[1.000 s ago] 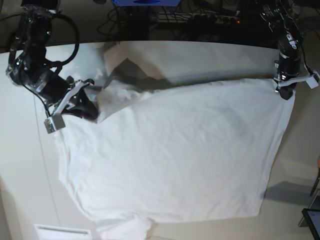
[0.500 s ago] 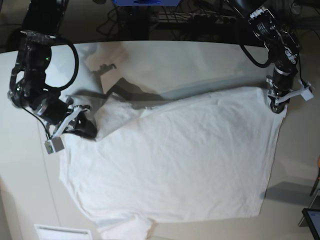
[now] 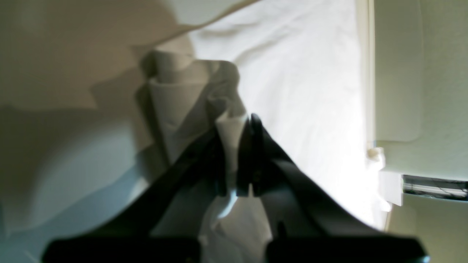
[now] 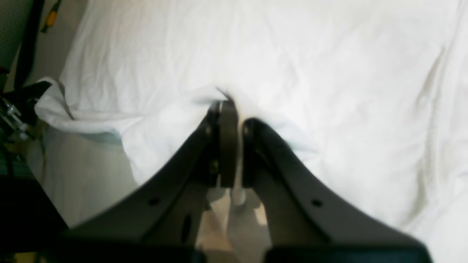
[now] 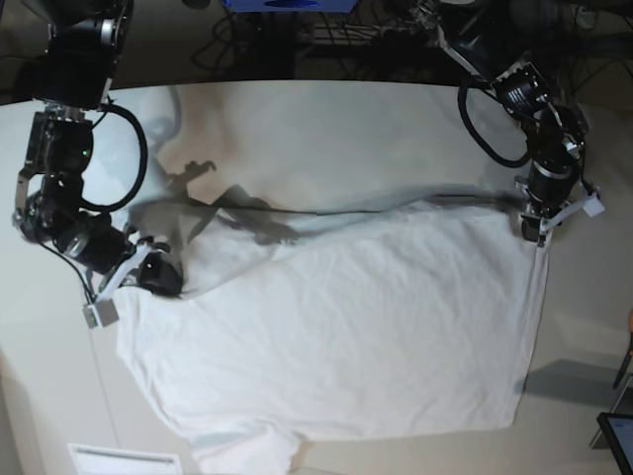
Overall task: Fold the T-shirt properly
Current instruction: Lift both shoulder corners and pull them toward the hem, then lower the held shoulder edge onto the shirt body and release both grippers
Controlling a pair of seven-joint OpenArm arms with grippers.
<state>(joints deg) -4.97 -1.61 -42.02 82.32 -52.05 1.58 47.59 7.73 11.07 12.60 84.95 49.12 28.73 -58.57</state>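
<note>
The white T-shirt (image 5: 336,336) lies spread over the tabletop, its near edge bunched at the front left. Its far edge is stretched between my two grippers. My left gripper (image 5: 532,233) is at the shirt's far right corner in the base view. In the left wrist view it (image 3: 236,128) is shut on a twisted bunch of the T-shirt (image 3: 299,73). At the shirt's far left corner my right gripper (image 5: 166,282) sits well above the table. The right wrist view shows it (image 4: 236,117) shut on a raised fold of the T-shirt (image 4: 292,54).
The bare off-white table (image 5: 346,129) stretches behind the shirt, crossed by the arms' shadows. Cables and dark equipment (image 5: 346,40) run along beyond the far edge. A white slotted plate (image 5: 124,460) lies at the front left. A dark device (image 5: 618,435) pokes in at the front right.
Both grippers have come toward the table's front, each with a corner of the shirt. The shirt's far edge has followed them, uncovering more bare table behind.
</note>
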